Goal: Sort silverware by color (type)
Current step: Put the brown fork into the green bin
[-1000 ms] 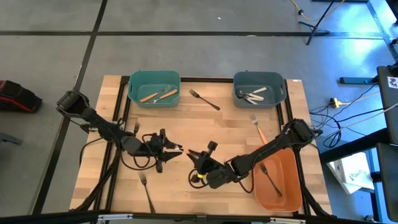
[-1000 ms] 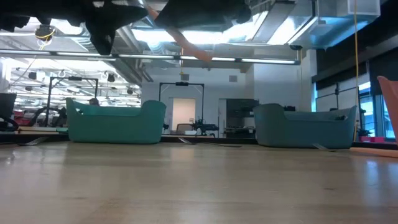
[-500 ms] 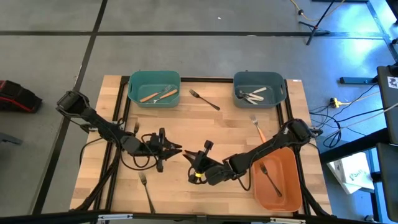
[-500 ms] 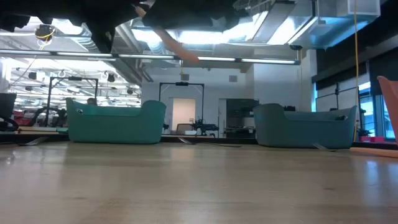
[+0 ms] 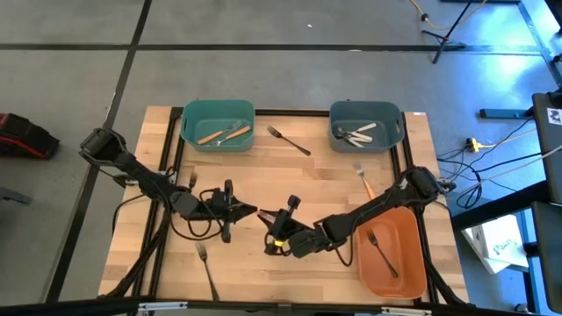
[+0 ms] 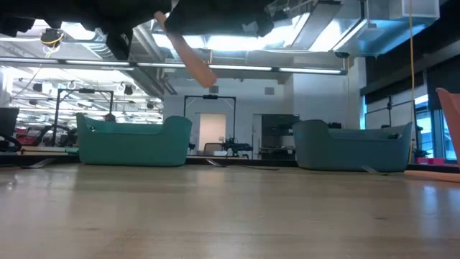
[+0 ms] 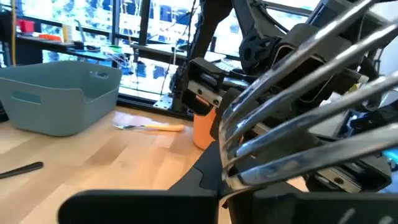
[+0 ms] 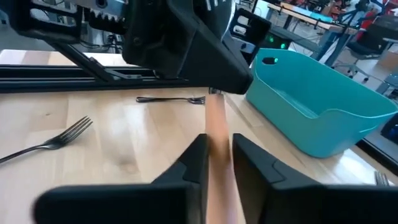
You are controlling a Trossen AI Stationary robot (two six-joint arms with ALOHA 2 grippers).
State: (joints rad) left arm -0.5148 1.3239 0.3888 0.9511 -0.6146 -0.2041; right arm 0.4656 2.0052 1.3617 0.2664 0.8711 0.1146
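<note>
While the left fingers grip one orange-handled fork and the right fingers are at its handle, their grip unclear, dark forks lie nearby.

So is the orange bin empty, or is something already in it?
Not empty. In the high view one fork lies inside the orange bin, slanting along its floor. An orange-handled fork lies outside it, on the table.

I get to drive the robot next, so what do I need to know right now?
Left gripper: shut on a fork, held up over mid-table.
Right gripper: at that fork's orange handle; grip unclear.
Done: orange-handled pieces in teal bin, pale pieces in grey bin, dark fork in orange bin.
Left: the held fork, plus loose ones on the table: far fork, orange fork, near fork, dark fork by the left rail.
</note>
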